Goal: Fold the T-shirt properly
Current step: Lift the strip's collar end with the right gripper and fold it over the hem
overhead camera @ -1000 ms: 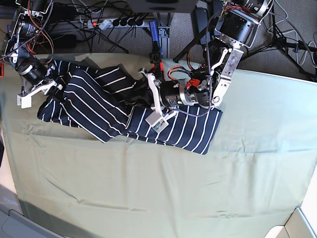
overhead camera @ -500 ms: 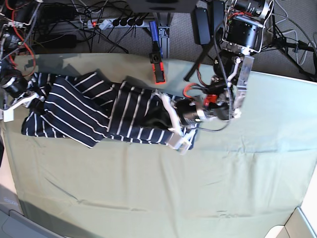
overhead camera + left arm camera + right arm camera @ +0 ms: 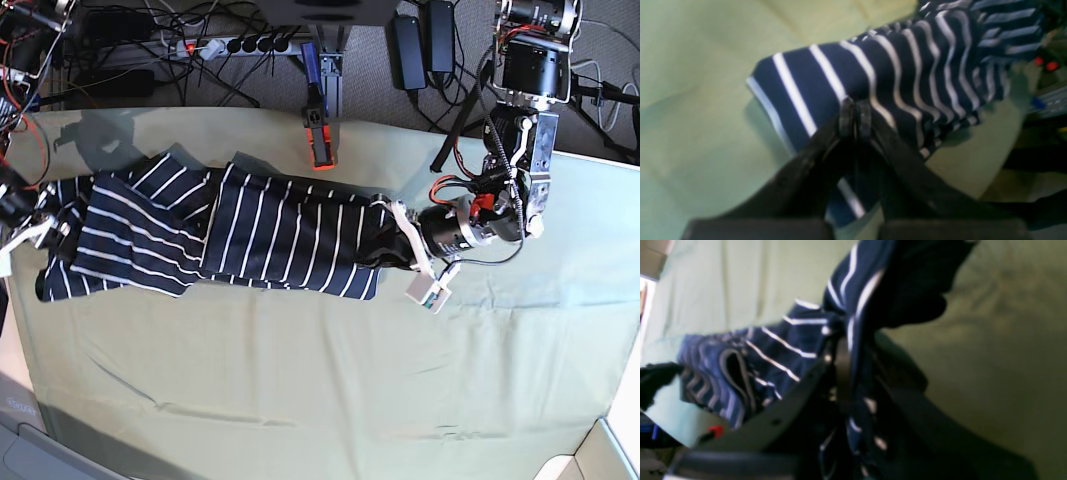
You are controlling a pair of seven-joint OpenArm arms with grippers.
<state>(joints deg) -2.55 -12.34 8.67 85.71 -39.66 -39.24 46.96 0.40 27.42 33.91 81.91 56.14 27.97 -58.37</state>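
The navy T-shirt (image 3: 250,235) with thin white stripes lies stretched lengthwise across the back of the pale green tablecloth (image 3: 350,380). My left gripper (image 3: 392,250) is at the shirt's right end. In the left wrist view the left gripper (image 3: 855,115) is shut and empty above the T-shirt (image 3: 907,66). My right gripper (image 3: 28,235) is at the shirt's left end near the table's left edge. In the right wrist view the right gripper (image 3: 840,350) is shut on bunched T-shirt cloth (image 3: 773,350), which hides the fingertips.
A red and black clamp (image 3: 320,140) stands at the table's back edge, just behind the shirt. A power strip and cables (image 3: 240,45) lie on the floor beyond. The left arm's base (image 3: 530,70) rises at the back right. A pale object's corner (image 3: 600,455) shows at the front right.
Both grippers have moved apart, the left one to the view's right and the right one to the view's left. The shirt was already a long strip and has slid a little to the view's left.
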